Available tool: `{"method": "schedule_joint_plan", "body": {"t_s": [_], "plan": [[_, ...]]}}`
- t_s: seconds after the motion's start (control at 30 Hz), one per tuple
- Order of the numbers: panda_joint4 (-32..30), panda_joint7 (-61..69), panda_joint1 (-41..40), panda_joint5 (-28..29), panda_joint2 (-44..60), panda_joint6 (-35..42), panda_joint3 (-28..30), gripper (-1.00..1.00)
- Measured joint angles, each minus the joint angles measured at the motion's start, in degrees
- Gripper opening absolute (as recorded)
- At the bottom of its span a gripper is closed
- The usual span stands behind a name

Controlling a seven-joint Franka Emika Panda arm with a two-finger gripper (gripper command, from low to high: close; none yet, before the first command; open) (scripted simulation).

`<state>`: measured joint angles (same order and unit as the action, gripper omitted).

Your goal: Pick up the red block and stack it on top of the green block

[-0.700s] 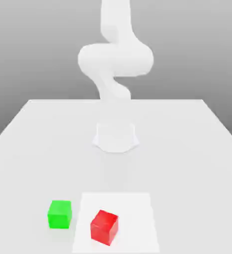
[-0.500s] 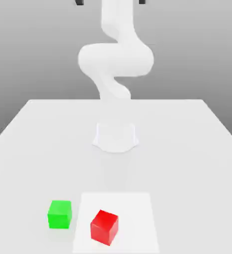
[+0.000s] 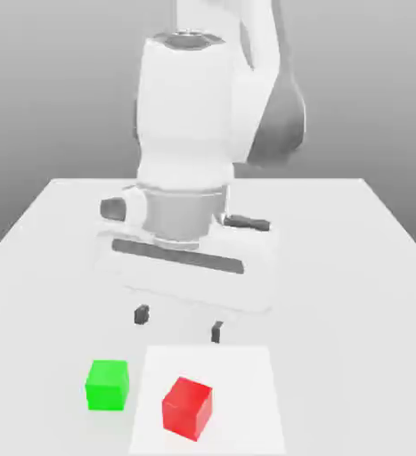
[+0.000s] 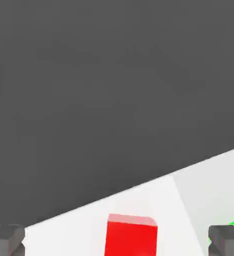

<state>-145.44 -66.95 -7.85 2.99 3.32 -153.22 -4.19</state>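
"Exterior view first, folks: where was the red block (image 3: 187,409) at that point?"

"On the white square (image 3: 247,383), sitting flat but turned at an angle, so one of its upright edges faced the camera. Nothing was on top of it."

"And the green block (image 3: 107,386)?"

"That one was on the table (image 3: 336,312), just off the white square, on the exterior view's left of the red one. The two were near each other with a gap between, so no stack at all."

"Ok, what about the gripper (image 3: 178,323)? Was it holding anything?"

"Nope, it was empty. The fingers (image 3: 141,314) were spread wide, one well apart from the other. It hung in the air above the table, with the arm (image 3: 184,116) coming down to it, and its wide white body looked a bit slanted from that camera. Neither finger touched a block."

"Did the hand view back that up?"

"Yeah, pretty much. The red block showed up in the space between the two dark fingertips, clear of both. You could see its bright front and a paler strip of another face. A bit of the green one peeked out by one fingertip, partly hidden. There was also a big dark gray area (image 4: 113,100) past the table's straight edge, no clue what that was."
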Motion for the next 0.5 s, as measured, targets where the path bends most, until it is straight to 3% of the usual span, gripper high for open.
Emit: {"method": "schedule_joint_plan", "body": {"t_s": [0.23, 0.27, 0.5], "plan": [[-0.1, -2.3, 0.8, 0.2, 14.4, -10.1, 1.1, 0.00], [0.1, -2.5, 1.0, 0.5, 15.9, -11.4, 1.4, -1.00], [0.1, -2.7, 0.9, 0.7, 16.0, -11.5, 1.3, -1.00]]}}
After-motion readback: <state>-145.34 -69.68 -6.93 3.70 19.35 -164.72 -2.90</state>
